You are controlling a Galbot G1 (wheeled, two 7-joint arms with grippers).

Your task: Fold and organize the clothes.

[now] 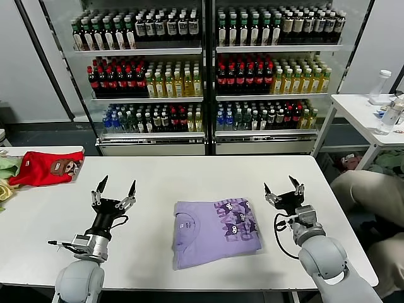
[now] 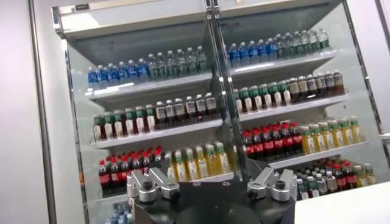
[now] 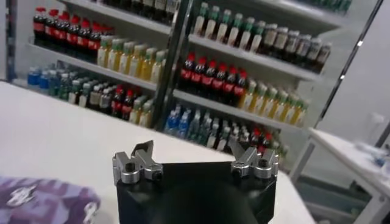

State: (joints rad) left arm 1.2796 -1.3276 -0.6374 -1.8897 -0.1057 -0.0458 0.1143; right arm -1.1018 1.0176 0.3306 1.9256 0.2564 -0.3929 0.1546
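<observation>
We found the lavender T-shirt (image 1: 216, 231) already folded into a compact rectangle on the white table (image 1: 158, 183), lying between the left gripper (image 1: 116, 187) and right gripper (image 1: 281, 186), both spread wide and empty, so little apparently remained.

My right wrist view cuts off the lavender T-shirt (image 3: 42, 204) at its edge. Bottle labels on the shelves (image 1: 208, 47) are too small to read.

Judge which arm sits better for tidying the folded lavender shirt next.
Right, probably: the right gripper stands open nearer the lavender T-shirt than the open left gripper.
</observation>
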